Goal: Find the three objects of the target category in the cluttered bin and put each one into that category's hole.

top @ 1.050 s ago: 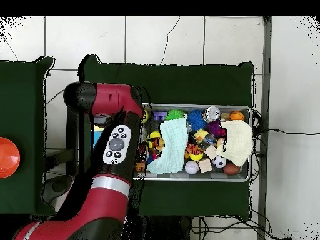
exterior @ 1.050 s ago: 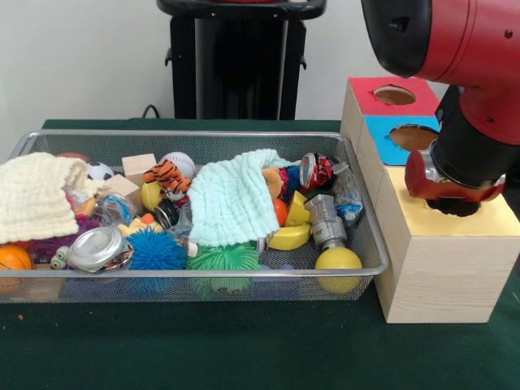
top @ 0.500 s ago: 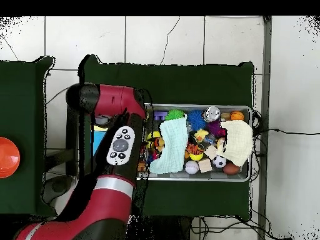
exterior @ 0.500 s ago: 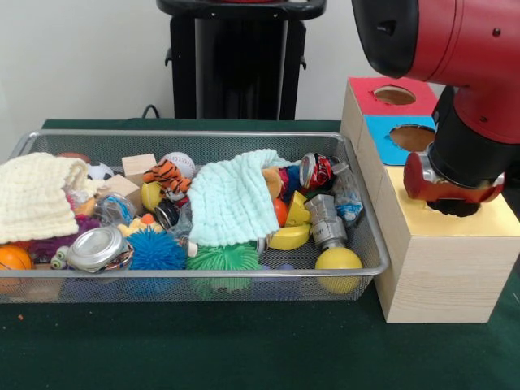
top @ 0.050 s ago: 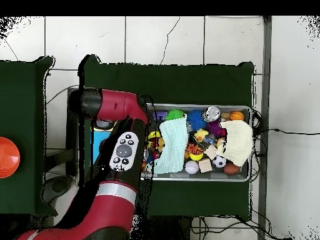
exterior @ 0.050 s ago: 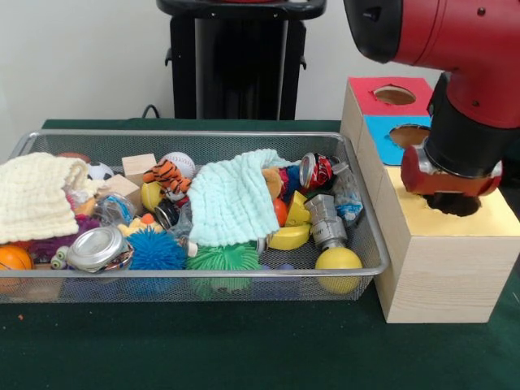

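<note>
Front view shows my gripper (exterior @ 0.050 s ago: 452, 197) low over the hole in the yellow box top (exterior @ 0.050 s ago: 422, 223); the wrist hides the fingers, so I cannot tell whether they are spread or clamped on anything. The wire bin (exterior @ 0.050 s ago: 367, 236) lies just beside the box, to the picture's left of the gripper. It holds a mint cloth (exterior @ 0.050 s ago: 231, 199), a cream cloth (exterior @ 0.050 s ago: 36, 195), a crushed can (exterior @ 0.050 s ago: 315, 171), a tiger toy (exterior @ 0.050 s ago: 166, 175), spiky balls and more. Which category is wanted, I cannot say. Blue and red holes sit behind.
</note>
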